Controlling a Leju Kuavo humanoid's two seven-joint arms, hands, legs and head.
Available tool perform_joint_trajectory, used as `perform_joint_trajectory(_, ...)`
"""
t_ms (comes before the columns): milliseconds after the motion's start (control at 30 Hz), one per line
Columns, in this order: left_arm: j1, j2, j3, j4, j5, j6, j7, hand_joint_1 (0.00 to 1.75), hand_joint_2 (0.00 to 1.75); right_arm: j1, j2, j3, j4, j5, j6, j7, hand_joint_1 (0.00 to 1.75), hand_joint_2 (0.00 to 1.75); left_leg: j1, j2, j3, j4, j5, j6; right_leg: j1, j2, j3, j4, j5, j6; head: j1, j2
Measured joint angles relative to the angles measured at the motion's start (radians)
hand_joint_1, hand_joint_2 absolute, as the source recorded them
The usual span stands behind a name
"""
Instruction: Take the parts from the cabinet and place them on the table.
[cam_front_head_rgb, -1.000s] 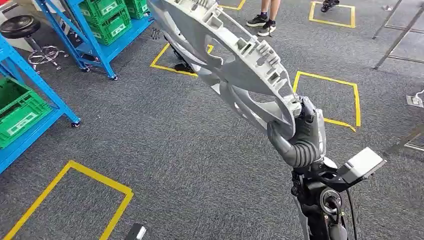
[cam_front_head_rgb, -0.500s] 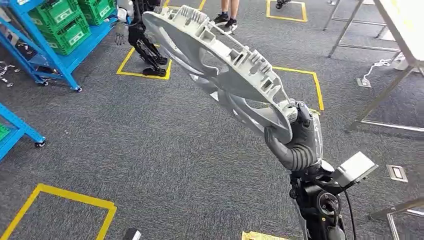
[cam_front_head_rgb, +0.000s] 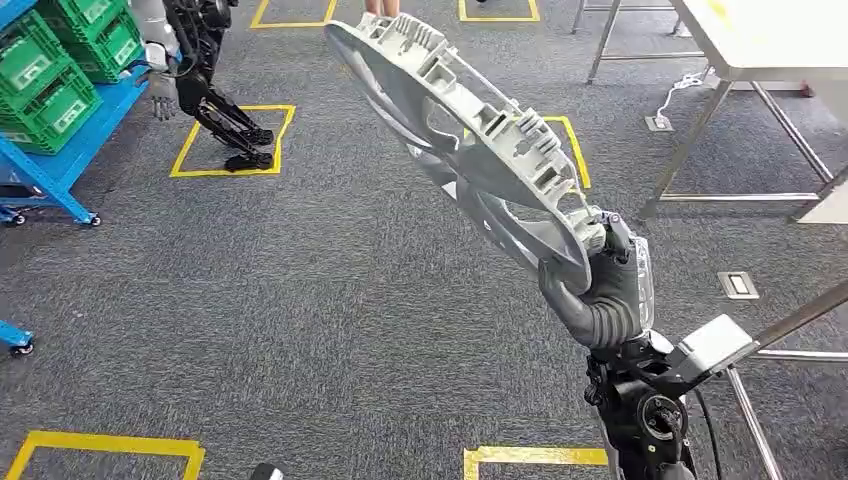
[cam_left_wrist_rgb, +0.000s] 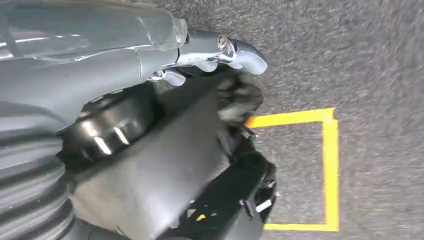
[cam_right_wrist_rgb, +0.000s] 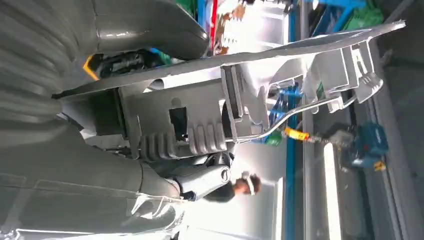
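A large grey plastic part (cam_front_head_rgb: 470, 140), a ribbed, curved frame with openings, stands tilted up and away over the floor. My right hand (cam_front_head_rgb: 598, 290) grips its lower rim, low at the right of the head view. The right wrist view shows the same part (cam_right_wrist_rgb: 240, 100) close up, clamped between the thumb and the rest of my right hand (cam_right_wrist_rgb: 100, 165). My left hand (cam_left_wrist_rgb: 150, 65) hangs over the grey carpet with its fingers extended and nothing in it. A white-topped metal table (cam_front_head_rgb: 770, 45) stands at the far right.
Blue shelving with green crates (cam_front_head_rgb: 60, 70) is at the far left, and another robot (cam_front_head_rgb: 200, 70) stands beside it in a yellow tape square (cam_front_head_rgb: 232, 140). A floor socket (cam_front_head_rgb: 738, 285) lies to my right. A person (cam_right_wrist_rgb: 240, 187) shows beyond the part.
The whole view has swung to the right: the blue shelves slid off to the left and the table came in at the right. My right hand still holds the part.
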Motion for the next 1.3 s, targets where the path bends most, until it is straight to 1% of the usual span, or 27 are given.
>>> perform_joint_trajectory(33,0.002,0.000,0.000,0.001,0.000,0.000,0.000,0.00,1.75,0.004,-0.001,-0.001,0.000,0.000,-0.001,0.000,1.75,1.75,0.000,-0.001,-0.016,0.024,0.005,0.001,0.002,0.012,0.000,0.000,0.000,-0.001,0.001,0.000)
perform_joint_trajectory(100,0.002,0.000,0.000,0.001,0.000,0.000,0.000,0.00,1.75,0.010,-0.003,-0.002,0.000,0.000,-0.002,0.000,1.75,1.75,0.000,-0.005,0.019,-0.066,0.073,0.007,0.003,0.038,0.001,0.000,0.001,0.000,0.000,0.000)
perform_joint_trajectory(167,0.002,0.002,0.000,0.002,0.000,0.000,0.000,0.00,1.75,0.012,-0.003,-0.003,-0.002,0.000,-0.002,0.000,1.75,1.75,0.000,-0.053,0.115,-0.265,0.167,0.018,0.001,0.064,0.004,0.001,0.003,0.003,0.000,0.000)
perform_joint_trajectory(200,0.002,0.004,0.000,0.002,0.000,0.000,0.000,0.00,1.75,0.012,-0.002,-0.003,-0.002,0.000,-0.002,0.000,1.75,1.75,-0.001,-0.085,0.134,-0.301,0.155,0.020,0.006,0.073,0.001,0.003,0.005,0.008,0.000,0.000)
perform_joint_trajectory(267,0.002,0.004,0.000,0.002,0.000,0.000,0.000,0.00,1.75,0.013,-0.003,-0.003,-0.003,0.000,-0.001,-0.001,1.75,1.75,-0.007,-0.064,0.133,-0.304,0.158,0.019,-0.001,0.092,-0.008,0.002,0.010,0.020,0.001,0.000)
perform_joint_trajectory(333,-0.001,0.004,0.000,0.002,0.000,-0.001,0.000,0.00,1.75,0.017,-0.004,-0.005,-0.003,0.000,-0.001,-0.001,1.75,1.75,-0.010,-0.044,0.141,-0.310,0.164,0.029,-0.005,0.113,-0.012,-0.004,0.016,0.035,0.000,0.000)
perform_joint_trajectory(400,-0.003,0.005,0.002,0.002,0.000,-0.001,0.000,0.00,1.75,0.017,-0.008,-0.006,-0.003,0.000,-0.001,-0.002,1.75,1.75,-0.003,-0.020,0.146,-0.322,0.173,0.043,0.001,0.023,-0.040,0.049,-0.021,0.038,0.006,0.000)
perform_joint_trajectory(433,-0.001,0.005,0.002,0.002,-0.001,-0.002,0.000,0.00,1.75,0.018,-0.009,-0.006,-0.003,0.000,-0.001,-0.003,1.75,1.75,-0.004,-0.007,0.146,-0.322,0.173,0.044,0.000,0.000,-0.070,0.118,-0.061,0.043,0.007,0.000)
perform_joint_trajectory(500,0.004,0.005,0.002,0.002,-0.008,-0.002,0.000,0.00,1.75,0.022,-0.010,-0.006,-0.003,-0.002,-0.001,-0.007,1.75,1.75,-0.004,0.022,0.144,-0.321,0.172,0.046,-0.003,-0.015,-0.151,0.288,-0.129,0.053,0.008,0.000)
perform_joint_trajectory(533,0.005,0.006,0.002,0.002,-0.009,-0.002,0.000,0.00,1.75,0.025,-0.011,-0.006,-0.003,-0.004,-0.002,-0.010,1.75,1.75,-0.004,0.035,0.144,-0.321,0.171,0.045,-0.006,-0.017,-0.170,0.328,-0.133,0.056,0.008,0.000)
perform_joint_trajectory(567,0.004,0.006,0.002,0.002,-0.009,-0.002,-0.001,0.00,1.75,0.029,-0.013,-0.007,-0.003,-0.007,-0.002,-0.014,1.75,1.75,-0.004,0.048,0.145,-0.321,0.169,0.044,-0.009,-0.019,-0.161,0.310,-0.116,0.057,0.008,0.000)
perform_joint_trajectory(633,0.004,0.007,0.002,0.002,-0.010,-0.002,-0.005,0.00,1.75,0.035,-0.016,-0.010,-0.004,-0.011,-0.003,-0.019,1.75,1.75,-0.001,0.069,0.151,-0.319,0.163,0.036,-0.013,-0.036,-0.078,0.158,-0.045,0.060,0.007,0.000)
perform_joint_trajectory(667,0.003,0.007,0.002,0.002,-0.011,-0.002,-0.007,0.00,1.75,0.039,-0.017,-0.011,-0.009,-0.011,-0.004,-0.021,1.75,1.75,-0.001,0.078,0.154,-0.316,0.158,0.030,-0.015,-0.067,-0.025,0.063,-0.011,0.063,0.008,0.000)
perform_joint_trajectory(700,0.003,0.009,0.002,0.002,-0.011,-0.002,-0.010,0.00,1.75,0.041,-0.017,-0.011,-0.011,-0.012,-0.005,-0.022,1.75,1.75,-0.009,0.087,0.154,-0.312,0.151,0.021,-0.007,-0.112,-0.001,0.018,-0.021,0.061,0.009,0.000)
perform_joint_trajectory(733,0.001,0.009,0.002,0.002,-0.014,-0.002,-0.010,0.00,1.75,0.047,-0.017,-0.012,-0.016,-0.012,-0.007,-0.024,1.75,1.75,-0.011,0.095,0.154,-0.306,0.146,0.015,-0.008,-0.088,0.000,0.013,-0.011,0.044,0.004,0.000)
perform_joint_trajectory(833,-0.005,0.006,0.002,0.002,-0.017,-0.001,-0.004,0.00,1.75,0.067,-0.019,-0.019,-0.034,-0.008,-0.024,-0.025,1.75,1.75,-0.009,0.119,0.159,-0.310,0.144,0.010,-0.002,-0.060,-0.008,0.018,-0.014,0.025,0.002,0.000)
perform_joint_trajectory(867,-0.008,0.004,0.002,0.002,-0.017,0.000,0.000,0.00,1.75,0.072,-0.020,-0.022,-0.042,-0.006,-0.024,-0.025,1.75,1.75,-0.003,0.113,0.154,-0.306,0.134,0.000,-0.009,-0.049,-0.005,0.014,-0.011,0.017,0.002,0.000)
perform_joint_trajectory(900,-0.009,0.004,0.002,0.002,-0.016,0.002,0.001,0.00,1.75,0.075,-0.021,-0.024,-0.050,-0.006,-0.026,-0.026,1.75,1.75,0.000,0.061,0.144,-0.276,0.110,-0.002,-0.008,-0.040,-0.005,0.015,-0.011,0.012,0.001,0.000)
perform_joint_trajectory(933,-0.008,0.002,0.002,0.002,-0.010,0.003,0.002,0.00,1.75,0.075,-0.020,-0.026,-0.053,-0.005,-0.026,-0.026,1.75,1.75,0.001,0.025,0.114,-0.207,0.071,-0.002,-0.008,-0.030,-0.006,0.015,-0.009,0.006,0.000,0.000)
perform_joint_trajectory(967,-0.005,0.001,0.001,0.002,-0.009,0.003,0.003,0.00,1.75,0.076,-0.018,-0.026,-0.053,-0.006,-0.026,-0.026,1.75,1.75,0.000,0.008,0.070,-0.115,0.030,-0.002,-0.007,-0.017,-0.006,0.015,-0.009,0.003,-0.001,0.000)
perform_joint_trajectory(1033,-0.001,0.001,0.001,0.003,-0.008,0.005,0.005,0.00,1.75,0.077,-0.018,-0.026,-0.054,-0.006,-0.026,-0.026,1.75,1.75,0.000,-0.001,-0.004,0.021,-0.009,0.001,-0.002,0.010,-0.007,0.015,-0.008,0.002,-0.001,0.000)
perform_joint_trajectory(1067,-0.001,0.001,0.001,0.003,-0.008,0.005,0.006,0.00,1.75,0.078,-0.018,-0.027,-0.054,-0.006,-0.026,-0.026,1.75,1.75,-0.001,-0.002,-0.015,0.027,0.004,0.005,0.000,0.023,-0.007,0.015,-0.007,0.001,-0.001,0.000)
perform_joint_trajectory(1100,-0.003,0.001,0.002,0.003,-0.008,0.005,0.006,0.00,1.75,0.080,-0.018,-0.027,-0.054,-0.006,-0.026,-0.026,1.75,1.75,-0.001,-0.004,-0.001,-0.019,0.043,0.011,0.001,0.038,-0.006,0.015,-0.007,0.000,-0.001,0.000)
perform_joint_trajectory(1167,-0.006,0.001,0.002,0.003,-0.007,0.005,0.008,0.00,1.75,0.081,-0.016,-0.027,-0.054,-0.005,-0.025,-0.026,1.75,1.75,-0.007,-0.034,0.080,-0.201,0.140,0.026,0.000,0.064,-0.005,0.015,-0.004,0.001,-0.002,0.000)
perform_joint_trajectory(1200,-0.008,0.003,0.002,0.003,-0.007,0.005,0.008,0.00,1.75,0.081,-0.016,-0.027,-0.054,-0.005,-0.024,-0.026,1.75,1.75,-0.009,-0.091,0.114,-0.274,0.166,0.033,-0.005,0.073,-0.006,0.015,-0.003,0.004,-0.001,0.000)
perform_joint_trajectory(1233,-0.009,0.003,0.001,0.003,-0.007,0.005,0.009,0.00,1.75,0.081,-0.015,-0.027,-0.054,-0.004,-0.024,-0.026,1.75,1.75,-0.007,-0.115,0.126,-0.298,0.158,0.035,0.002,0.083,-0.010,0.018,-0.002,0.009,0.000,0.000)
perform_joint_trajectory(1300,-0.012,-0.002,0.001,0.003,-0.008,0.005,0.011,0.00,1.75,0.084,-0.015,-0.028,-0.056,0.000,-0.026,-0.025,1.75,1.75,-0.016,-0.089,0.130,-0.295,0.160,0.033,-0.010,0.105,-0.018,0.014,0.005,0.024,0.000,0.000)
